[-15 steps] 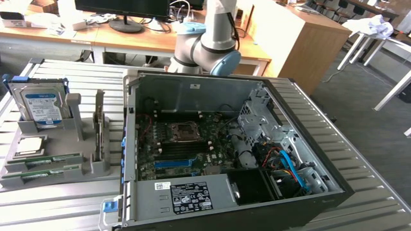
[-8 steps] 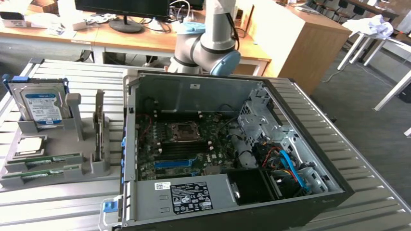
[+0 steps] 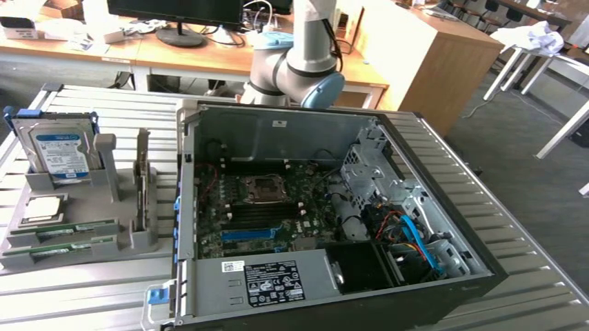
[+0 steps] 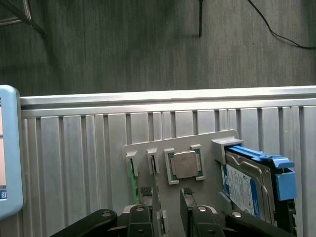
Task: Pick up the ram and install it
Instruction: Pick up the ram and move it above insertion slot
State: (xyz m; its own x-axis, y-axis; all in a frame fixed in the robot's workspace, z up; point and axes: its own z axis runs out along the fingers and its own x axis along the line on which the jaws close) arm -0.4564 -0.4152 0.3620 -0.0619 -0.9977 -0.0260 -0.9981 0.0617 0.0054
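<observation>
Here the gripper (image 4: 167, 192) is hanging with jaws parted, gripping nothing, over the grey holder (image 4: 207, 148), where 2 ram sticks (image 4: 131, 172) are sitting in slots beside the chip (image 4: 185, 164).

Silver-grey tubular arm (image 3: 308, 65), pale blue joint caps (image 3: 273, 40); black pincer (image 4: 167, 193), silver screws (image 4: 105, 214).

Two ram sticks (image 3: 74, 229), one hard drive (image 3: 60, 153), one processor (image 3: 43, 209).

Setting: robotics lab in an office-type room. Wooden desks (image 3: 184, 58) with a monitor (image 3: 175, 10), carpeted floor (image 3: 515, 138). Robot arm (image 3: 308, 65) behind an open computer case (image 3: 276, 131) on a ribbed metal surface (image 3: 92, 289).
</observation>
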